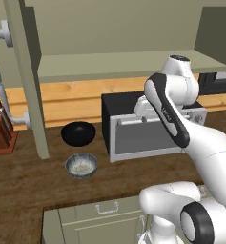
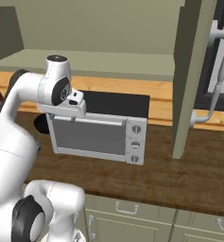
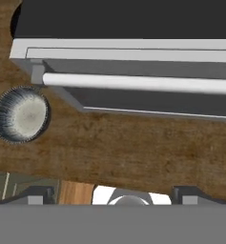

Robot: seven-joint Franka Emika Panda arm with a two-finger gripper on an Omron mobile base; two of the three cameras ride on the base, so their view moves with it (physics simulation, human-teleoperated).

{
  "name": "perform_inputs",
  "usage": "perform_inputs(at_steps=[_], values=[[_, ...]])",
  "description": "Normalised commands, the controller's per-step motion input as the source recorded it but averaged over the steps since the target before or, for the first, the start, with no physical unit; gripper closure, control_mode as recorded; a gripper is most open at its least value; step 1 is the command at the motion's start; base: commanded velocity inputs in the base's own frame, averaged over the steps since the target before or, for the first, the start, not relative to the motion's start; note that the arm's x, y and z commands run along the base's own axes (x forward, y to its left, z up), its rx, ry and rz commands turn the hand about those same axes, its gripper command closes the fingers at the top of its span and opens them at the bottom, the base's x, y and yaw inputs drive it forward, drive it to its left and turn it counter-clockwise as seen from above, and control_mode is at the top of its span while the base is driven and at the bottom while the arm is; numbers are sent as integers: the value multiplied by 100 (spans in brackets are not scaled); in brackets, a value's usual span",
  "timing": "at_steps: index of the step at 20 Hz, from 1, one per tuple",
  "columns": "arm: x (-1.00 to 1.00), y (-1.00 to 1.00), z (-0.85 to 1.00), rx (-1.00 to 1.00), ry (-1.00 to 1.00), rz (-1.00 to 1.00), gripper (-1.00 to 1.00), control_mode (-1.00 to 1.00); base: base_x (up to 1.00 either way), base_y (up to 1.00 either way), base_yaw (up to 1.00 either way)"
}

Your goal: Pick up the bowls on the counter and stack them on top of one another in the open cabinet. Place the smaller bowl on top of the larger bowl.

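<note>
Gripper [image 3: 112,198] high above the counter [image 1: 33,181], over the front of a toaster oven [image 2: 101,132]; fingers [image 3: 33,195] spread wide apart at the bottom corners of the hand view, nothing between them

Smaller bowl [image 1: 81,165] upright on the counter, near edge side, left of the toaster oven; seen again in the hand view [image 3: 20,114] just beside the oven's left front corner, not touching it

Larger bowl [image 1: 78,134] farther back, just behind the smaller one, close but apart, also left of the oven

Open cabinet [image 1: 133,64] above, shelf bare, door panel [image 1: 28,81] hanging down left of both bowls

Knife block [image 1: 0,131] at far left
</note>
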Motion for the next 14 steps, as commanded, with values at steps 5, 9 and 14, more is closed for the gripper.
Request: perform_inputs(at_steps=[5, 9, 14], values=[[-55, 34, -16, 2, 0, 0, -100, -100, 0, 0, 0], [-46, 37, -32, 1, 0, 0, -100, -100, 0, 0, 0], [-15, 53, -41, 1, 0, 0, -100, -100, 0, 0, 0]])
